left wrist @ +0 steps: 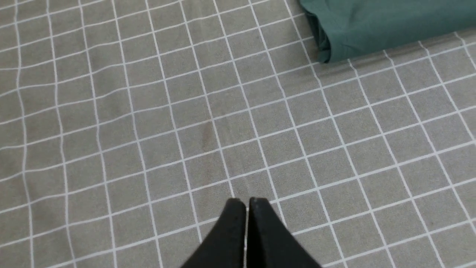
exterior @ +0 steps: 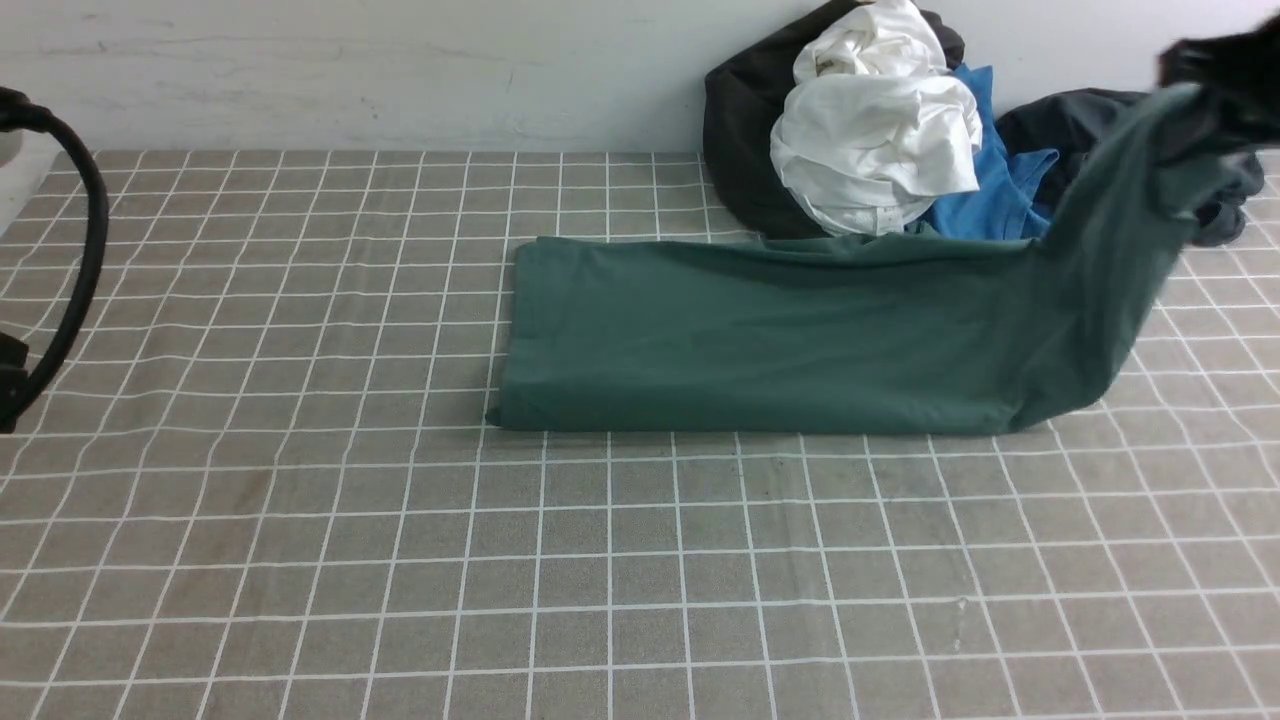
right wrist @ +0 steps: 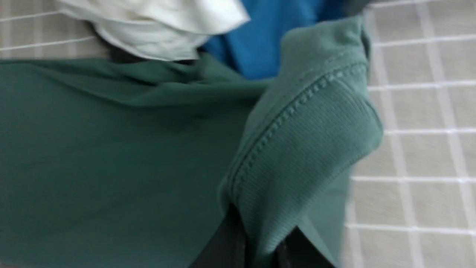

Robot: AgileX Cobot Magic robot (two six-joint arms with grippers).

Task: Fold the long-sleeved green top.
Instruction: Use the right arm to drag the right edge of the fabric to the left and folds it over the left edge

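Note:
The green long-sleeved top point(exterior: 760, 335) lies as a long folded strip across the middle of the checked table. Its right end is lifted off the table toward the upper right. My right gripper point(exterior: 1215, 75), blurred at the top right edge, is shut on that raised end. In the right wrist view the ribbed green hem point(right wrist: 308, 149) is pinched between the black fingers point(right wrist: 223, 245) of that gripper point(right wrist: 260, 242). My left gripper point(left wrist: 244, 203) is shut with nothing in it, over bare tablecloth away from the top's left corner point(left wrist: 334, 44).
A pile of clothes sits at the back right against the wall: a white garment point(exterior: 875, 130), a dark grey one point(exterior: 740, 120) and a blue shirt point(exterior: 990, 190). A black cable of the left arm point(exterior: 80, 250) curves at the far left edge.

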